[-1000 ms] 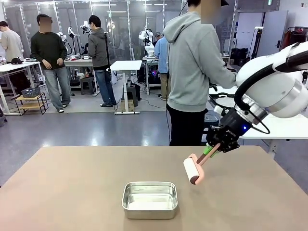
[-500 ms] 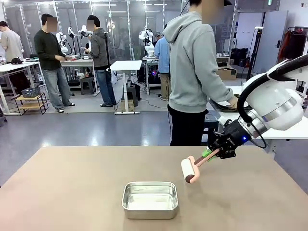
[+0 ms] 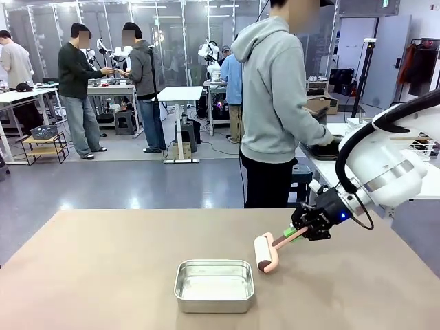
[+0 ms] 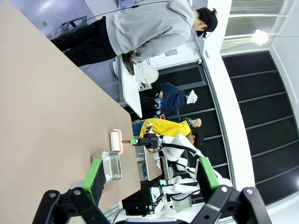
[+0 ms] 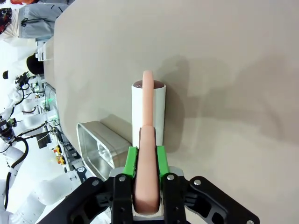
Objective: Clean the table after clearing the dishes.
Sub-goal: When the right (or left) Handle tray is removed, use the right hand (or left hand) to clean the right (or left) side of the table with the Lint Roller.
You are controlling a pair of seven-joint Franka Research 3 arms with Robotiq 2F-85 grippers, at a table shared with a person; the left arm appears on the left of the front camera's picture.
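My right gripper (image 3: 303,231) (image 5: 146,161) is shut on the pink handle of a lint roller (image 3: 265,253). Its white roll (image 5: 158,116) lies against the tan table (image 3: 103,275), right of the middle. The roller (image 4: 115,141) is also seen from the left wrist. My left gripper (image 4: 150,175) hangs open high over the table's side, nothing between its green pads. A person in a grey hoodie (image 3: 275,96) stands at the far edge, turned to a white side table, hands on a dark tray (image 3: 322,150). A white plate (image 4: 150,74) lies there by the person's hand.
A small square steel pan (image 3: 214,285) (image 5: 96,144) (image 4: 111,165) stands near the front edge, just left of the roller. The white side table (image 3: 330,175) is beyond the far right corner. Other people work at benches far behind.
My right gripper has drawn down and to the left, lowering the roller through the air to the table, a little leftwards toward the pan. The person's hands have moved over the side table.
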